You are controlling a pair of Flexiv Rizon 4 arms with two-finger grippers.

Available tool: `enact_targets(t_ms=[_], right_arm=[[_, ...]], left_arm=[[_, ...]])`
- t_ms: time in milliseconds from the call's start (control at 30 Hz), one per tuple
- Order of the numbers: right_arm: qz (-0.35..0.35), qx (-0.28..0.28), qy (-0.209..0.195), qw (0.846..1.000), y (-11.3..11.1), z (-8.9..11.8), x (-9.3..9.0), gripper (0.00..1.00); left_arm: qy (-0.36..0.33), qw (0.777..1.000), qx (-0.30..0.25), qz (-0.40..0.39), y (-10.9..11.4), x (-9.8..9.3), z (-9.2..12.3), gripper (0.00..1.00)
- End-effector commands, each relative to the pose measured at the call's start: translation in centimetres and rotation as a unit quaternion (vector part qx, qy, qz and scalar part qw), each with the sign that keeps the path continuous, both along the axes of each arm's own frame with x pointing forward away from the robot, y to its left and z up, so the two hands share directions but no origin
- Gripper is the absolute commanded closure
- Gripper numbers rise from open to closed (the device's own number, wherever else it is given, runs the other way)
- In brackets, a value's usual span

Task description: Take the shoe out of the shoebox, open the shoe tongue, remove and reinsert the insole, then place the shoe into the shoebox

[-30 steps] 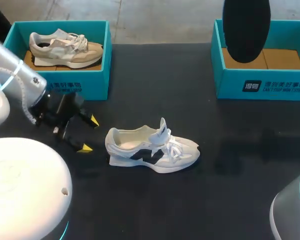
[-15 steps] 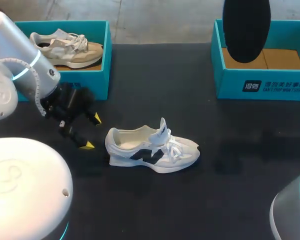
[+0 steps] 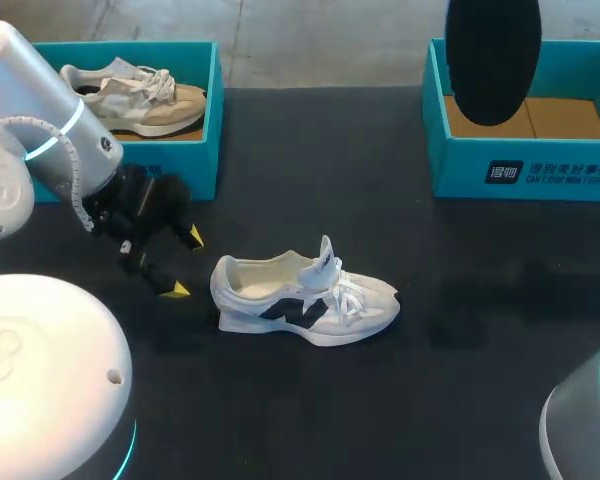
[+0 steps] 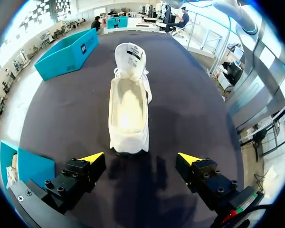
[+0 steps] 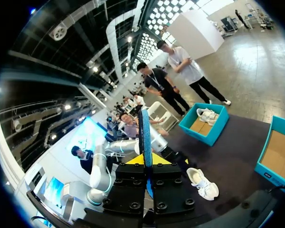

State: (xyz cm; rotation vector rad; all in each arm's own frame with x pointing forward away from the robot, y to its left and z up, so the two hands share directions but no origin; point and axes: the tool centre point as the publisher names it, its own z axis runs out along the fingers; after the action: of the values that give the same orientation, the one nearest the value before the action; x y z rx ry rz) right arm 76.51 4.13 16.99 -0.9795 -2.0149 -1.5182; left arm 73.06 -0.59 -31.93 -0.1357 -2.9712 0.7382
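Observation:
A white shoe with black side panels (image 3: 305, 295) lies on the black table (image 3: 380, 180), toe to the right and tongue raised. My left gripper (image 3: 183, 263) stands open just left of the heel. In the left wrist view the heel (image 4: 128, 142) sits ahead of the left gripper (image 4: 140, 157), between the lines of its fingers and touching neither. The shoe's inside looks pale. My right gripper (image 5: 146, 164) is shut on a thin dark insole (image 5: 145, 137), held upright high above the table. That insole (image 3: 492, 60) hangs as a dark oval over the right shoebox (image 3: 525, 165).
The teal right shoebox holds only brown cardboard. A second teal box (image 3: 185, 170) at the back left holds a beige shoe (image 3: 130, 95). My arms' white bases fill the near left (image 3: 50, 380) and near right (image 3: 585, 420) corners.
My left arm swung up and toward the box, bringing its open gripper slightly closer to the shoe's heel. The shoe and the held insole have not moved.

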Motion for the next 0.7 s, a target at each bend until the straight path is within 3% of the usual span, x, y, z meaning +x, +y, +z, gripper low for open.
enact_targets(t_ms=[33,700], right_arm=[[0.000,-0.002,0.001,1.000,0.1,0.1,0.1,1.00],[0.000,-0.002,0.001,1.000,0.1,0.1,0.1,1.00]], left_arm=[[-0.006,1.000,0.011,-0.005,-0.1,-0.1,0.1,0.00],[-0.046,0.996,0.066,-0.024,-3.6,1.2,1.9,0.00]])
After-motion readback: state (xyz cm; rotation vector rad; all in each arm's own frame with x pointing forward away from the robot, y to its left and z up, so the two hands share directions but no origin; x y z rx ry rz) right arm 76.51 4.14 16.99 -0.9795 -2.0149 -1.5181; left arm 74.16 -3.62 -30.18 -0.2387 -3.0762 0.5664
